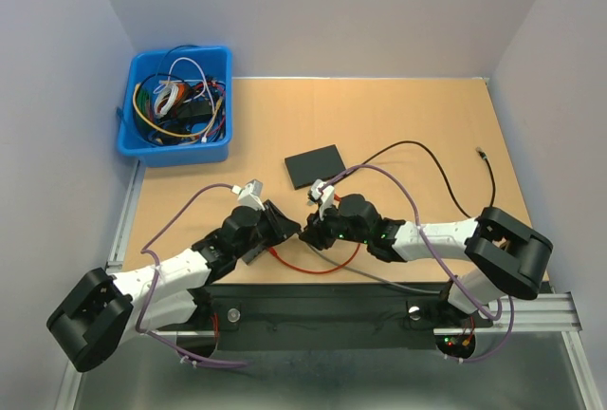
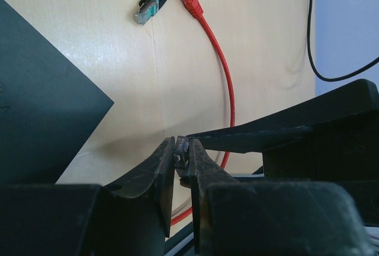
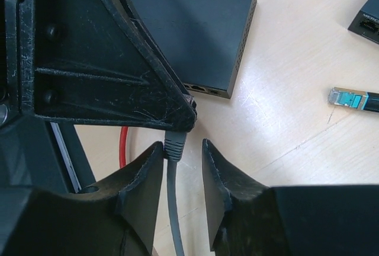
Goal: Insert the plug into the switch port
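Observation:
The black switch (image 1: pixel 315 165) lies flat mid-table; its ports (image 3: pixel 204 89) face the arms. It also shows in the left wrist view (image 2: pixel 35 102). My left gripper (image 2: pixel 182 149) is shut on the clear plug (image 2: pixel 181 151) of the grey cable, held above the table in front of the switch. My right gripper (image 3: pixel 182 149) meets it tip to tip. Its jaws stand open around the grey boot (image 3: pixel 174 144) just behind the plug, and the boot rests against the left finger. In the top view the two grippers (image 1: pixel 296 230) (image 1: pixel 309 230) touch near the table's front.
A red cable (image 2: pixel 222 66) and a black plug with a teal band (image 2: pixel 151 7) lie on the table beside the switch. A blue bin (image 1: pixel 175 106) of cables stands at the back left. A black cable (image 1: pixel 446 182) curves at right. Another black device (image 3: pixel 370 19) shows under my left gripper.

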